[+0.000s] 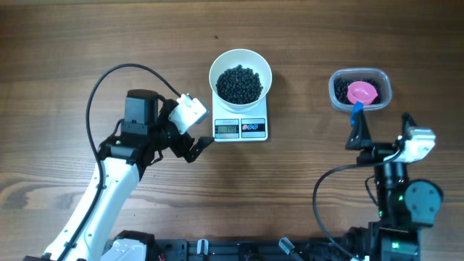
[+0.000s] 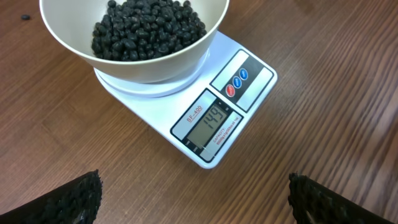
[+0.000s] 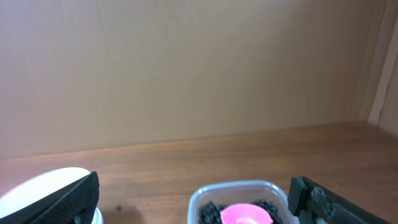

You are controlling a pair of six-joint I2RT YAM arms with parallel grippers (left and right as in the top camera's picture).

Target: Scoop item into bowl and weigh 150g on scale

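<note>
One bowl (image 1: 220, 71), one scale (image 1: 240, 129), one tub (image 1: 360, 71), one scoop (image 1: 362, 92).

The scale (image 1: 241, 127) sits near the middle of the tabletop (image 1: 72, 58), with the bowl (image 1: 240, 61) on its rear platform and the beans (image 1: 240, 84) heaped inside the bowl. The display (image 1: 227, 129) lies along the scale's front edge, left of the buttons (image 1: 251, 127). A single stray bean (image 1: 216, 38) lies on the tabletop behind the bowl, and the left claw (image 2: 196, 194) is to the left of the scale's front corner, apart from it. Well to the right of the scale stands the tub (image 1: 360, 73), holding more beans with a scoop (image 1: 362, 92) on top of them, and the right claw (image 3: 196, 196) is just in front of the tub.
</note>
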